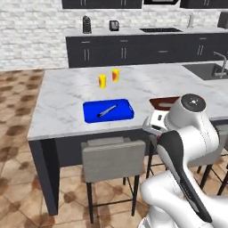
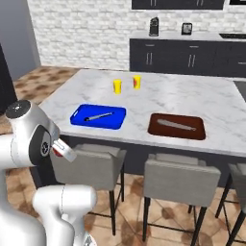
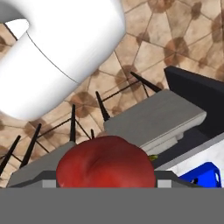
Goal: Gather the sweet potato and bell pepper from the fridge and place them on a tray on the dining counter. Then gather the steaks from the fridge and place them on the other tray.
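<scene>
My gripper is shut on the bell pepper, a rounded bright red vegetable held above the grey stools and the tiled floor. In the right base view the hand hangs low beside the arm, short of the dining counter, with a bit of the red pepper showing under it. A blue tray with a grey utensil lies on the marbled top. To its right lies a brown tray with a grey utensil. The sweet potato and the steaks are out of view.
Grey stools stand along the counter's near side, one right below the hand. Two small yellow containers stand behind the blue tray. A sink sits at the counter's far right. Dark cabinets line the brick wall.
</scene>
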